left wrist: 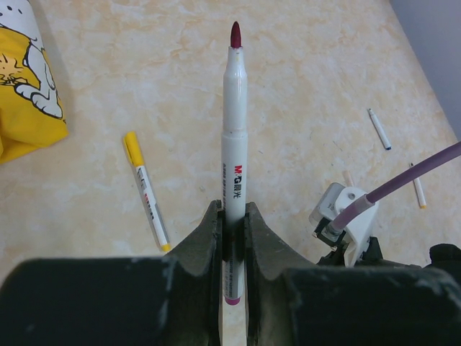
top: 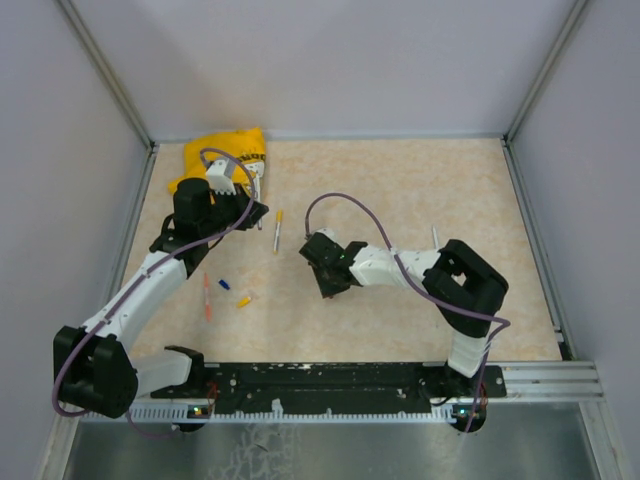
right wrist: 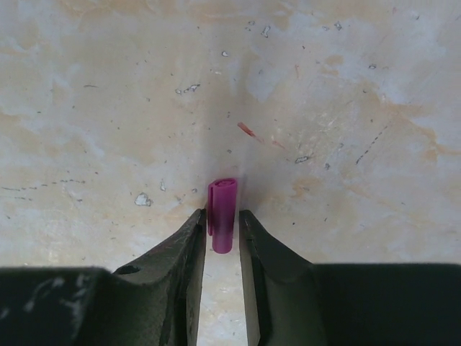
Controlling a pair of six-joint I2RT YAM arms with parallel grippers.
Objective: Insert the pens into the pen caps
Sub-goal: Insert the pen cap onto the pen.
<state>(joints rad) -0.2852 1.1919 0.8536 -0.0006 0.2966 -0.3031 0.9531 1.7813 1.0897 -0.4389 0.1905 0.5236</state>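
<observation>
1. Beige marbled table (top: 400, 190) sits between grey walls. At its far left corner lies a bunched yellow cloth (top: 225, 155) with a cartoon print; whether it holds anything cannot be told.
2. The left claw (left wrist: 230, 213) is clamped on a white pen (left wrist: 234, 130). The pen is uncapped, with its dark red tip pointing away from the claw and a purple band at its rear end.
3. On the table nearer the bases, the top view shows an orange-red pen (top: 207, 297), a blue cap (top: 224, 284) and a yellow cap (top: 243, 299), each apart from the others.
4. A yellow-capped pen (left wrist: 146, 191) lies flat beside the held pen, with its cap seated on it.
5. The right claw (right wrist: 220, 216) is still part open, with a purple cap (right wrist: 222, 205) between its fingertips, close over the table. Only the right wrist view shows this cap; from above the claw hides it.
6. At its right edge, the left wrist view shows a white dark-ended pen (left wrist: 379, 128) and a thin yellow-ended pen (left wrist: 418, 186), lying apart.
</observation>
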